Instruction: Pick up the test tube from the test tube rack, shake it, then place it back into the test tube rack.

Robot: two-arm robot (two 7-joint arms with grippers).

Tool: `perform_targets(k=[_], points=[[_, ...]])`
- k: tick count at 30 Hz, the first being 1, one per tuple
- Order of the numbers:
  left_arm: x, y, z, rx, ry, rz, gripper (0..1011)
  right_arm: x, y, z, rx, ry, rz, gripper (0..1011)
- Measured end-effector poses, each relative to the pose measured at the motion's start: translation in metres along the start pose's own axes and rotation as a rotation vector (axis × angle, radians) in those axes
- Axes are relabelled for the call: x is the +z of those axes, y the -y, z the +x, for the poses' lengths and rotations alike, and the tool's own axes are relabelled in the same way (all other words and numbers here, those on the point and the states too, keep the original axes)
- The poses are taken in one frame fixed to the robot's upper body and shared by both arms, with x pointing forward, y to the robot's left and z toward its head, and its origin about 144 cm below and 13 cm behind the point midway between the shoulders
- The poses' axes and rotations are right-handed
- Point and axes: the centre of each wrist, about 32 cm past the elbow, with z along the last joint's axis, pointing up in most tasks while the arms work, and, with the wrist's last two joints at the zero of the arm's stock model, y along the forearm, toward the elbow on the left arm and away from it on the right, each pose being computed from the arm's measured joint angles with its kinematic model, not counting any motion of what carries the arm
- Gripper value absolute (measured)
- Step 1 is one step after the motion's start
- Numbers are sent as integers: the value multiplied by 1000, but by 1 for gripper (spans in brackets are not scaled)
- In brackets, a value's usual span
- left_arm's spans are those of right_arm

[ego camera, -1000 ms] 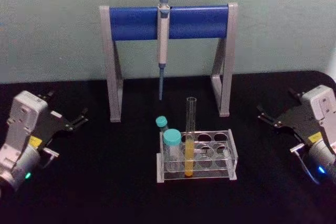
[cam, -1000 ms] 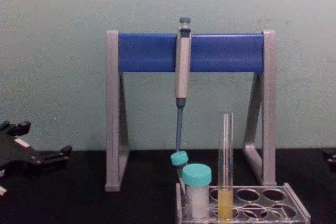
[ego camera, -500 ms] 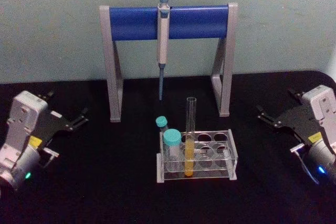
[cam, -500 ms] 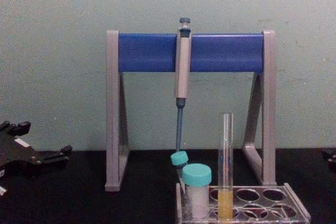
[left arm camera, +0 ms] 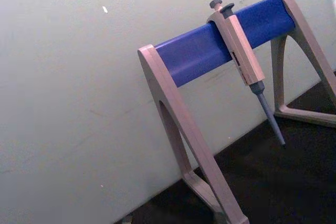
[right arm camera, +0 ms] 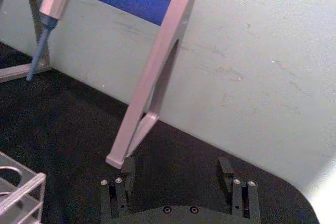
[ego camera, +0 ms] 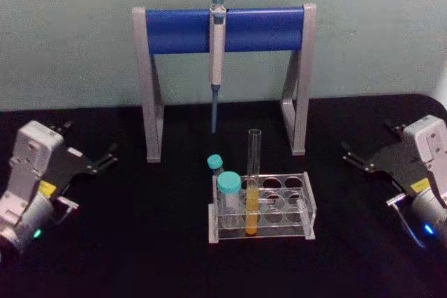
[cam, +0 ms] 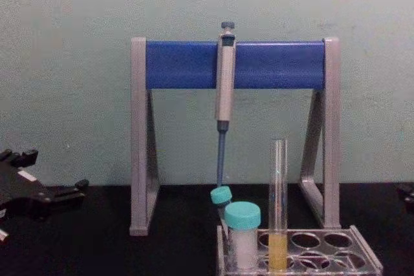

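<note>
Judging the pick-up not yet begun. Head view: the test tube [ego camera: 253, 172] stands upright in the test tube rack [ego camera: 308, 207], lower centre. The left gripper [ego camera: 87, 144] at the left edge and the right gripper [ego camera: 367, 139] at the right edge are both spread and empty. Right wrist view: fingers [right arm camera: 126, 169] wide apart. Chest view: tube at lower right of centre. Next I'd reach in and pinch the glass above the rack.

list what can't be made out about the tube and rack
Chest view: bottom edge cuts off the test tube rack base and the test tube bottom.
Head view: front vial partly hides the rear vial.
Right wrist view: the edge cuts off most of that rack, beyond the open right gripper.
</note>
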Motion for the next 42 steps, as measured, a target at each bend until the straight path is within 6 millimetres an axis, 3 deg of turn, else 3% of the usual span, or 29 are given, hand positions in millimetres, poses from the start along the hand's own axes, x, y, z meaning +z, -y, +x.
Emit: perform_targets(k=[24, 42], points=[[0, 0, 0, 0, 0, 0, 1001, 16, 48, -39, 131, -202, 51, 1000], [0, 0, 0, 0, 0, 0, 1001, 22, 46, -63, 257, -297, 64, 1000]])
